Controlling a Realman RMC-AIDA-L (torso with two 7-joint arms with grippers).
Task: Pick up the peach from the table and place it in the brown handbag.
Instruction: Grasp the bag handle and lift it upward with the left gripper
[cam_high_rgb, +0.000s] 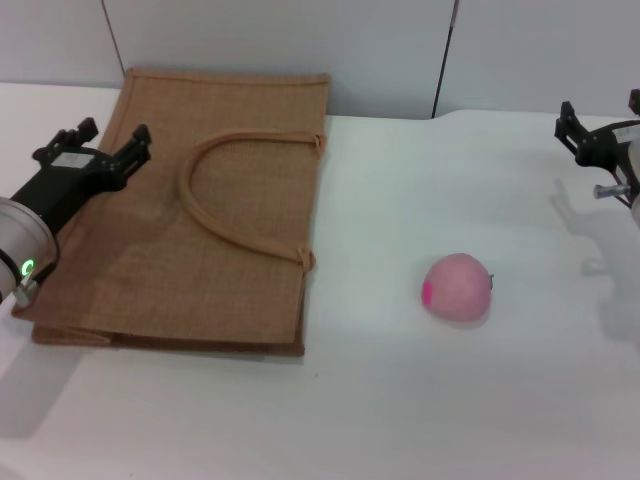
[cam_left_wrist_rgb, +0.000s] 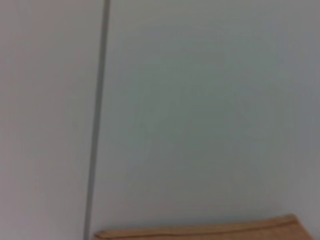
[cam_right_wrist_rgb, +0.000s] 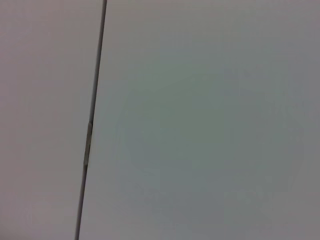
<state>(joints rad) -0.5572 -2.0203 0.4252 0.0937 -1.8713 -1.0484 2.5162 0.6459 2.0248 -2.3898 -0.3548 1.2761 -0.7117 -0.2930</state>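
1. We see the small round pale-pink peach (cam_high_rgb: 458, 288) with its magenta spot lying on the broad white table (cam_high_rgb: 400, 420), at about four o'clock from the large flat tan-brown woven handbag (cam_high_rgb: 200, 200) and well apart from it.
2. We judge the peach light, smooth and apt to roll, so we would take it across its widest middle from above, with gentle pressure.
3. The handbag lies flat with its mouth closed, and we expect the soft jute to need lifting open.
4. The left gripper (cam_high_rgb: 105, 148) hovers over the bag's nine o'clock edge, its fingers apart and empty.
5. The right gripper (cam_high_rgb: 585, 135) hangs at the peach's two o'clock; it is open and empty.
6. Plain grey wall panels (cam_right_wrist_rgb: 200, 120) stand behind the table.
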